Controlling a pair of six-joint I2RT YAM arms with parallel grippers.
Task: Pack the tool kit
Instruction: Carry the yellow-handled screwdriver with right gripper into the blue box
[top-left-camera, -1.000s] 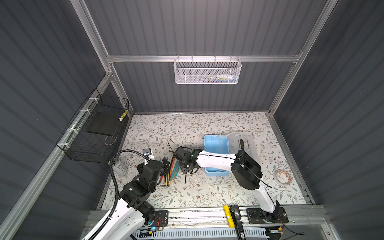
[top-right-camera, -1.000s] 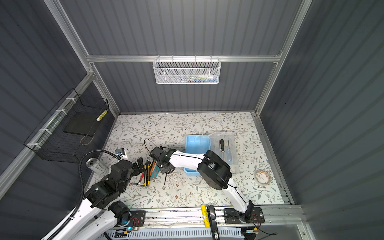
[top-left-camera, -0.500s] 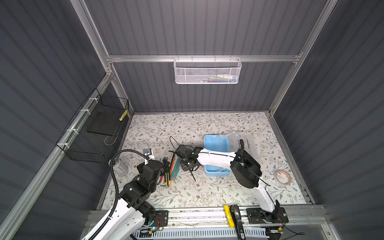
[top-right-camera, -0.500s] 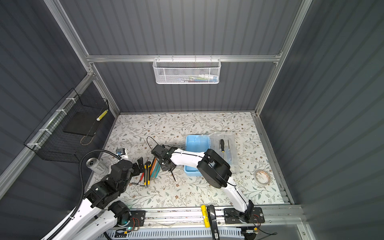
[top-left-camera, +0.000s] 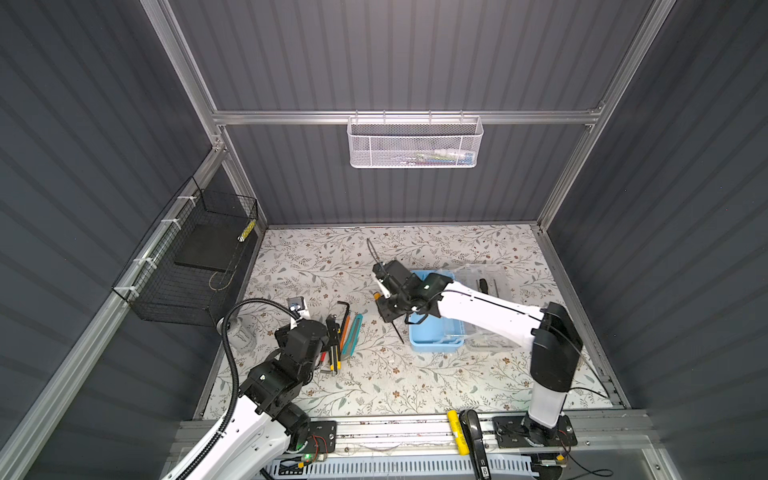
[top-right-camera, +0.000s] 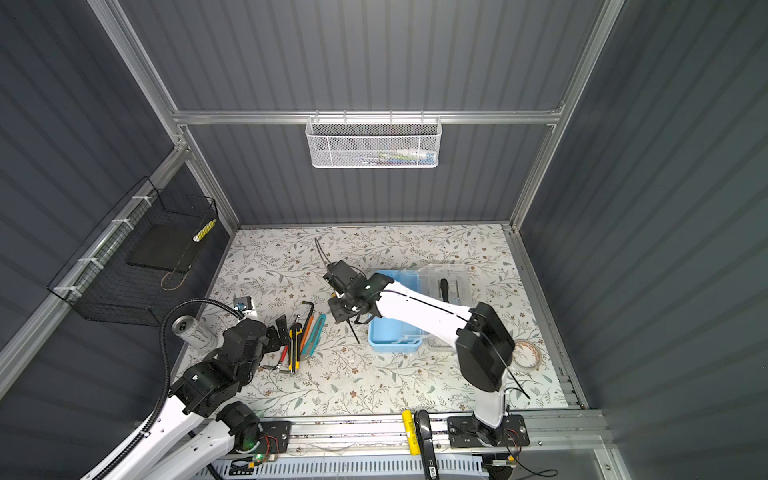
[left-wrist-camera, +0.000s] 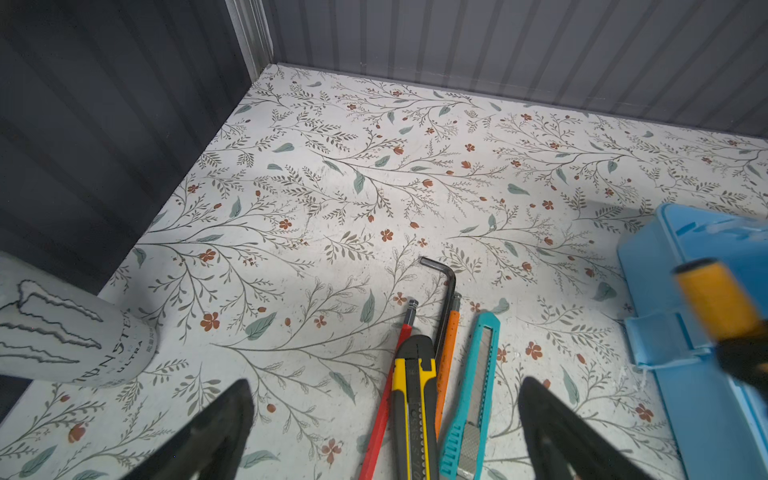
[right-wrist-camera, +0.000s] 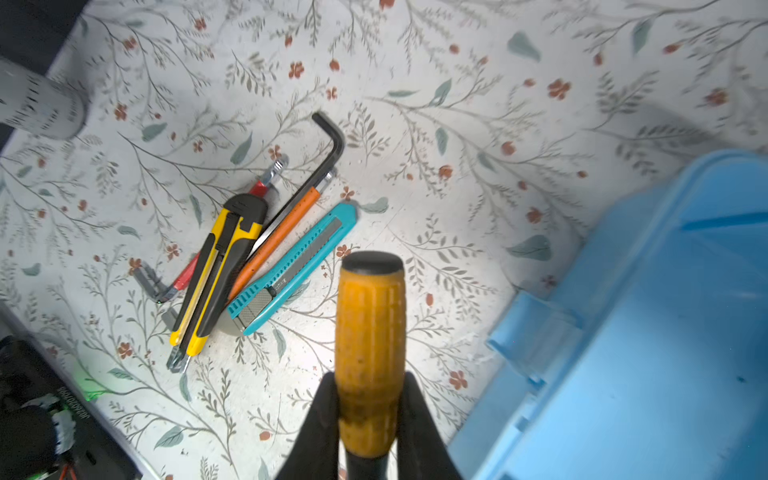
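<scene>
Right jaws clamp the lower part of a yellow ribbed-handle screwdriver (right-wrist-camera: 370, 332), one jaw on each side of the grip, with its black end cap pointing up toward the wrist camera. In both top views the thin dark shaft slants down from the jaws toward the floral-patterned table (top-left-camera: 415, 382). Whether the tip touches the surface cannot be told.

Just beside the shaft sits the small light-blue plastic box (top-left-camera: 436, 347), open on top. A clear plastic section (top-left-camera: 496, 274) lies against its far side and holds a black-handled screwdriver (top-left-camera: 483, 286).

On the shaft's other side lies a loose cluster of tools, touching one another:
- a yellow-and-black utility knife (right-wrist-camera: 224, 257)
- a teal utility knife (right-wrist-camera: 299, 262)
- an orange-sleeved hex key (right-wrist-camera: 278, 237)
- a black L-shaped hex key (right-wrist-camera: 332, 145)
- a red-sleeved hex key (right-wrist-camera: 183, 282)

Left jaws stand wide apart, holding nothing, and hover over the near end of that cluster. A white drinks can (left-wrist-camera: 62, 328) stands by the corner wall.

The step in hand appears to be carrying the held screwdriver over the box to the clear plastic section. To do it well, the shaft tip likely needs to rise above the blue wall before crossing. The tool should then turn to run along the box's long side and sink almost to the floor of the clear section before the jaws part. Because the grip sits near one end of the handle, the tool may swing, so a slow carry seems wise.
</scene>
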